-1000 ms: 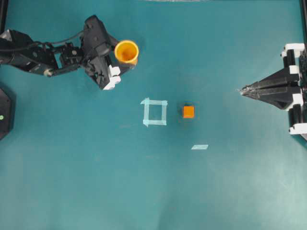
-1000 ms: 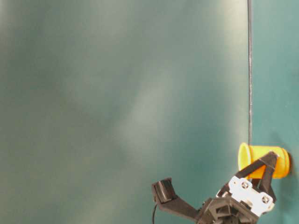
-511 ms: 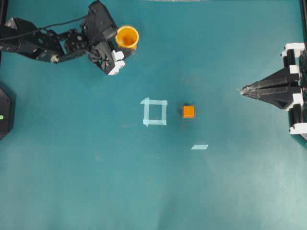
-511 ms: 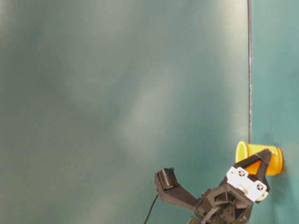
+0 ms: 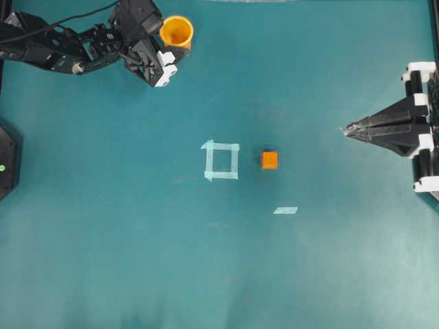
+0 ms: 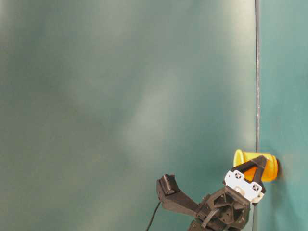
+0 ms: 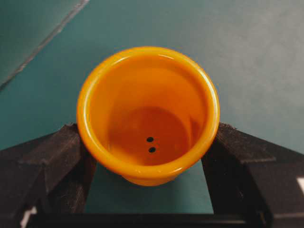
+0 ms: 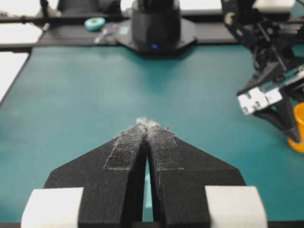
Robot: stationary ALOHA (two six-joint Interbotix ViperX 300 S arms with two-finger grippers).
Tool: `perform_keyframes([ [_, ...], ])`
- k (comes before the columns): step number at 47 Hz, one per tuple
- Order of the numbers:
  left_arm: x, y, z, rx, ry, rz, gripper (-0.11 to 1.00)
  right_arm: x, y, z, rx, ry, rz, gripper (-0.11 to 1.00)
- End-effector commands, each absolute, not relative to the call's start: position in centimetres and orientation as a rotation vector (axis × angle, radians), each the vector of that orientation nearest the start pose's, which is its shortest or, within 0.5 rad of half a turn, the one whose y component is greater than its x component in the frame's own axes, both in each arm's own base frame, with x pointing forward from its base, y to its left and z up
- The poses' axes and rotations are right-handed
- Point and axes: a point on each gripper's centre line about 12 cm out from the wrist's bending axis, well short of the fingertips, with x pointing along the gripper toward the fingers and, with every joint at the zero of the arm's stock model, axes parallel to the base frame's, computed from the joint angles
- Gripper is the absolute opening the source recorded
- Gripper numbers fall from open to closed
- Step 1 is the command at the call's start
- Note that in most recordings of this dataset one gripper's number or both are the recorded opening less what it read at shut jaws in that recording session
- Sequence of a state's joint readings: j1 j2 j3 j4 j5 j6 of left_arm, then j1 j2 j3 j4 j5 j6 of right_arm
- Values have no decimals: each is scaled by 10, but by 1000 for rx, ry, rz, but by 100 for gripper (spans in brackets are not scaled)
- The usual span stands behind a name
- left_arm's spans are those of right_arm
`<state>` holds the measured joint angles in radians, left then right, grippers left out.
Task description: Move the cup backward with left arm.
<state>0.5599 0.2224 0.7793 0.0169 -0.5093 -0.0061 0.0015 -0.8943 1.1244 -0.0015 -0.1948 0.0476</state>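
Overhead: small round yellow-orange plastic cup is sitting near the far edge of the teal table, far-left corner area. The black white-trimmed left gripper is straddling it, prongs either side. The small orange cube and pale tape square are lying well apart from it, mid-table.

Table-level: one dark prong is crossing in front of the cup's wall; whether the cup base is lifted or dragging, I can't tell from this angle.

Left wrist: both black fingers are pressing the cup's sides below the rim, so the gripper is clamped on it, cup upright.

Right wrist: the black right gripper is sitting with its tips pressed together, holding nothing, parked.

Step in hand, my read: transport backward, nearly done. The next move probably calls for setting the cup flat, spreading the prongs, and backing off without tipping it.
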Motion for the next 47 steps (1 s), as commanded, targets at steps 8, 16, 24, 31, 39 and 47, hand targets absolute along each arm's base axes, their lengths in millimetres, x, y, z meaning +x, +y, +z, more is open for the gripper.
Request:
perform_keyframes([
  [8, 333, 217, 109, -126, 444, 559, 64, 216, 1, 302, 48, 0, 3, 0],
  [16, 332, 217, 108, -127, 446, 560, 64, 216, 1, 303, 48, -1, 3, 0],
  [24, 330, 216, 107, -129, 452, 560, 64, 216, 0, 303, 46, 0, 2, 0],
  [31, 330, 215, 107, -129, 453, 560, 64, 216, 1, 303, 46, 0, 3, 0],
  [39, 330, 215, 107, -129, 453, 560, 64, 216, 0, 303, 46, -1, 2, 0],
  [47, 330, 215, 107, -129, 453, 560, 64, 216, 0, 303, 46, -1, 2, 0],
])
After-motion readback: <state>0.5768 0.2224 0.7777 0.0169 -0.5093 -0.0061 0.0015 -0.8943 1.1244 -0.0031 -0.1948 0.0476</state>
